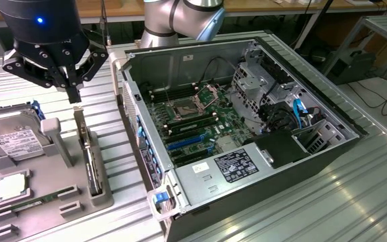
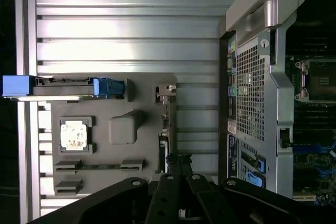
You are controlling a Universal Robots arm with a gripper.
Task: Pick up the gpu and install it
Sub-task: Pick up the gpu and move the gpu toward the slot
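- GPU (image 1: 90, 159) stands on its long edge in a slot of the grey tray (image 1: 69, 204), on the side of the tray nearest the computer case (image 1: 328, 126)
- In the wrist view the GPU (image 2: 167, 124) shows edge-on as a thin strip running along the tray (image 2: 105, 98)
- gripper (image 1: 74, 95) hangs well above the GPU and does not touch the card
- Its 2 fingers are pressed together to 1 narrow tip and clamp nothing; in the wrist view the gripper (image 2: 177, 162) sits over 1 end of the card
- A hard drive (image 1: 15, 141) with a white label lies on the tray toward the exterior view's left, in a blue-edged holder
- A square processor chip (image 1: 10, 187) rests in a pocket of the tray, and a narrow green RAM stick (image 1: 42, 199) lies in a slot near it
- The computer case lies on its side with the panel off, just beside the tray, and its motherboard (image 1: 200, 126) is exposed
- Tray and case both rest on the ribbed metal counter (image 1: 362, 196)
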